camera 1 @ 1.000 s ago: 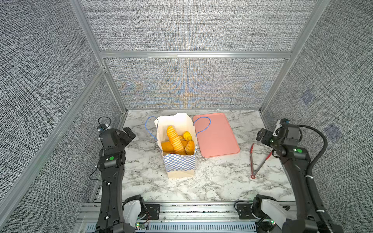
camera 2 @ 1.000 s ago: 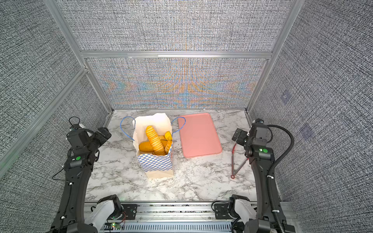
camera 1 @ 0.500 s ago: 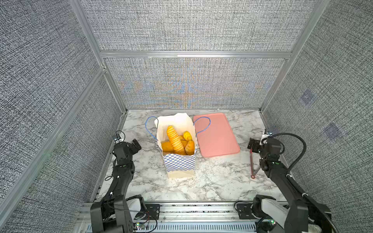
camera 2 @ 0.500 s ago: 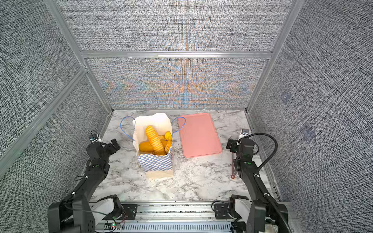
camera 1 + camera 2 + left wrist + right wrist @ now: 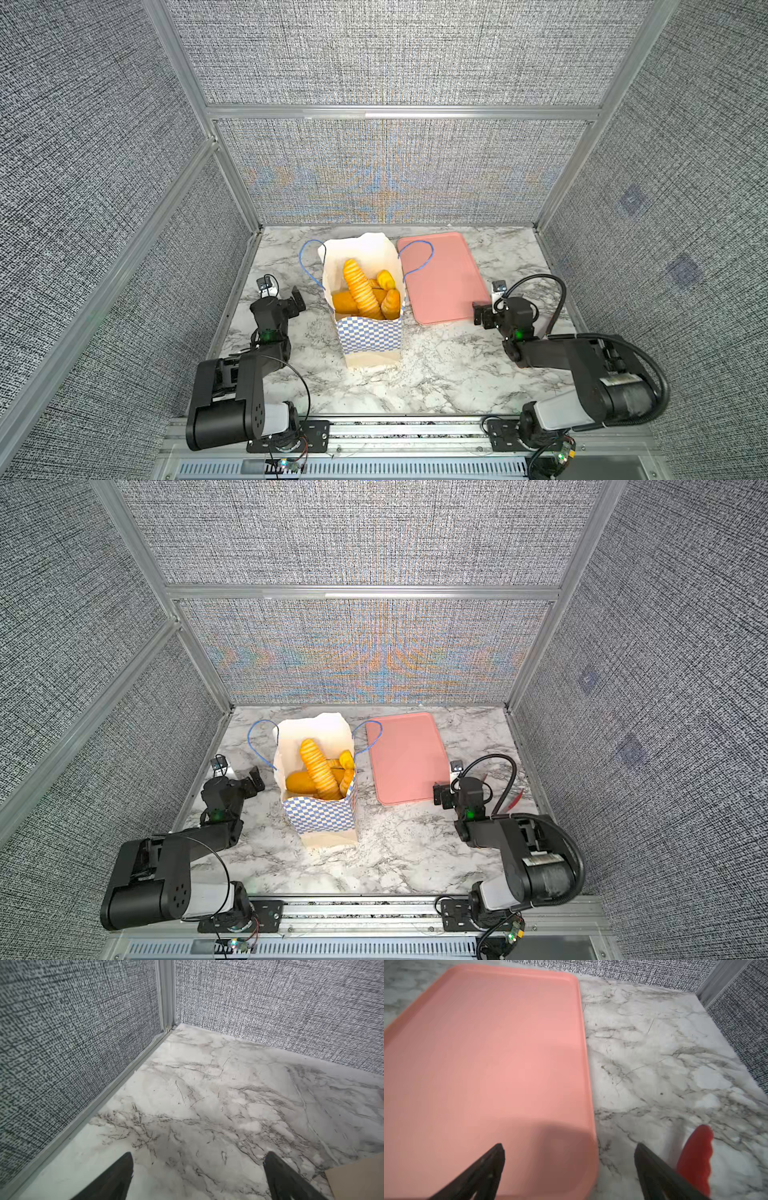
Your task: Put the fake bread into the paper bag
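The paper bag (image 5: pixel 369 336) (image 5: pixel 323 818) stands upright mid-table, its mouth wide. The fake bread (image 5: pixel 360 290) (image 5: pixel 316 767) fills it: a long ridged baguette leaning among oval loaves and a small roll. My left gripper (image 5: pixel 287 297) (image 5: pixel 248 782) sits low, left of the bag and apart from it, open and empty. In the left wrist view the left gripper (image 5: pixel 198 1154) spans bare marble, with a bag corner (image 5: pixel 357 1178) at the edge. My right gripper (image 5: pixel 483 316) (image 5: pixel 443 796) (image 5: pixel 569 1145) is open and empty over the pink tray's near corner.
The flat pink tray (image 5: pixel 440 282) (image 5: pixel 407 762) (image 5: pixel 488 1053) lies bare to the right of the bag. Red tongs (image 5: pixel 515 802) (image 5: pixel 695 1157) lie on the marble beside my right wrist. Grey fabric walls close in the back and both sides.
Both arms have folded down and drawn back toward the front rail, bringing the grippers low over the table. Both stay open. Bag and bread have not moved.
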Robot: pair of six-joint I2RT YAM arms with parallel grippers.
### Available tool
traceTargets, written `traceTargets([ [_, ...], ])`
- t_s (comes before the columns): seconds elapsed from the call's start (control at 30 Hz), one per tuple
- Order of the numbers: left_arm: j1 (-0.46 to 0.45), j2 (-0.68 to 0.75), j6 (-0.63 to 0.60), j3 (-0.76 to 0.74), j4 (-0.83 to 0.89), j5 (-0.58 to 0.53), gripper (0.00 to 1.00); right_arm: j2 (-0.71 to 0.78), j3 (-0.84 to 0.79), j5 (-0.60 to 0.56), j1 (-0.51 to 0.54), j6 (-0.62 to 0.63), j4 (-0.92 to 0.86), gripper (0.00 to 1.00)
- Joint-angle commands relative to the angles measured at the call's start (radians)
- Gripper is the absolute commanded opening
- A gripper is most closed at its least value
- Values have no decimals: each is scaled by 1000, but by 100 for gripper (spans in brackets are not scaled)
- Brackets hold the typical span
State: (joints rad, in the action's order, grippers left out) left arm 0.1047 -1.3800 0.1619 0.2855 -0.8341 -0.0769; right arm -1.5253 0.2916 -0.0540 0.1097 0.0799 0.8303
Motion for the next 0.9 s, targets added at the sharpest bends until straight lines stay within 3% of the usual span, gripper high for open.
traceTargets([
  [0.0, -8, -46, -55, -40, -201, 42, 99, -11, -3, -12, 4, 33, 225, 99],
  [0.13, -35, -181, -97, -2, -282, 69, 99, -16, 71, 10, -15, 8, 97, 99],
  [0.23, -44, -117, -98, 65, -58, 61, 99, -15, 121, 6, -54, -48, -11, 99],
  [0.4, -46, -158, -107, 39, -173, 60, 99, -20, 106, 14, -61, -49, 31, 99],
  [0.87, -50, -161, -110, 47, -161, 54, 99, -36, 128, 20, -65, -54, 7, 99],
])
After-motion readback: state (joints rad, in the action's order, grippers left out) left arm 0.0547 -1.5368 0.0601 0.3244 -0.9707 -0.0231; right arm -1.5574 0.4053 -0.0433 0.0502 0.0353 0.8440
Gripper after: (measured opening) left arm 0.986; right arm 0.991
